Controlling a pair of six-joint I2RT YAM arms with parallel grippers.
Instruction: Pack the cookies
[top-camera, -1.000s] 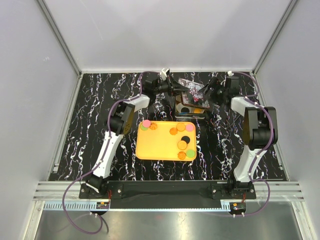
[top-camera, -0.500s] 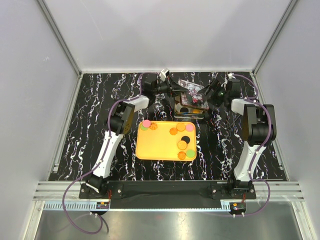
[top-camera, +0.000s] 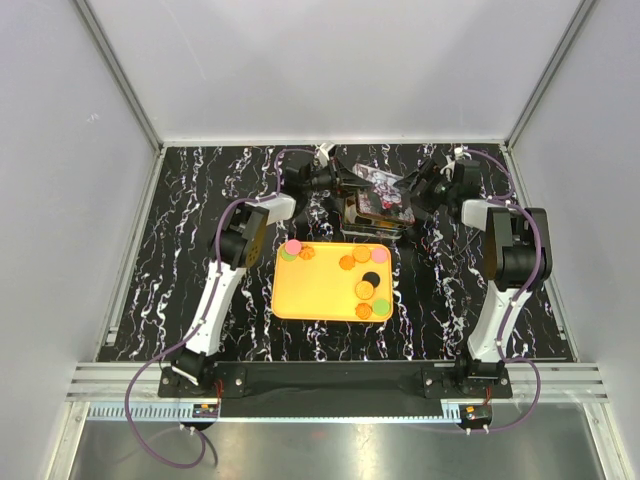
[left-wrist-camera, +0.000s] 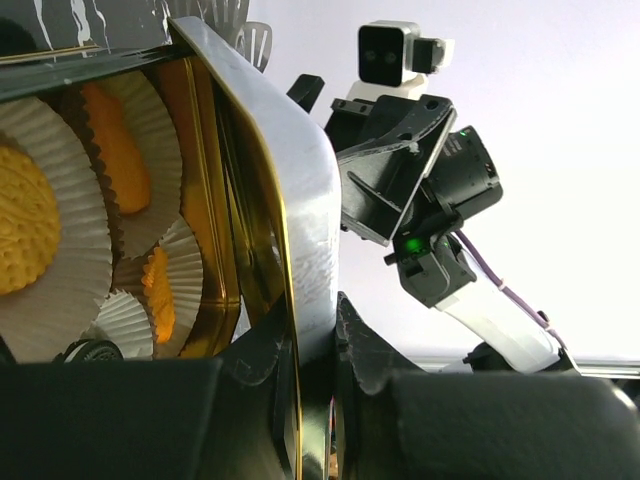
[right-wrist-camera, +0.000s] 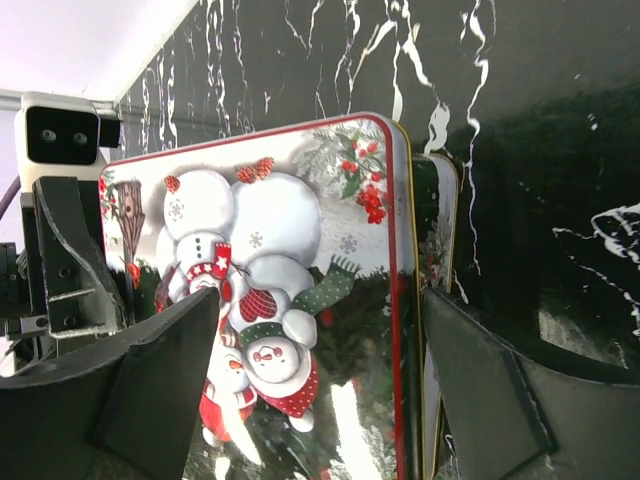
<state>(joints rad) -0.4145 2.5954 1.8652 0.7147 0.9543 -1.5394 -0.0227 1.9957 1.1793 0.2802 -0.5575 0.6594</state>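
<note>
Cookies (top-camera: 362, 290), small flat discs, mostly orange with some pink, green and black, lie on the flat yellow-orange rectangular tray (top-camera: 315, 300) in the middle of the black marbled worktop (top-camera: 180, 230). Behind it, the left hand (left-wrist-camera: 315, 340) is pinched tight on the edge of the lid of the silver gold-lined metal tin (left-wrist-camera: 300, 200). The right hand (right-wrist-camera: 320, 370) stands wide apart astride the snowman-printed lid (right-wrist-camera: 270, 250).

Table (top-camera: 180, 250): black marble pattern with white veining. Tray (top-camera: 315, 290): plain yellow-orange, carrying cookies (top-camera: 362, 288) that are mostly orange, with some pink, some green and one black. Tin (left-wrist-camera: 300, 200): gold inside, silvery wall, white pleated paper cups (left-wrist-camera: 60, 300); lid (right-wrist-camera: 270, 270) printed with white snowmen, red berries, red edge.
</note>
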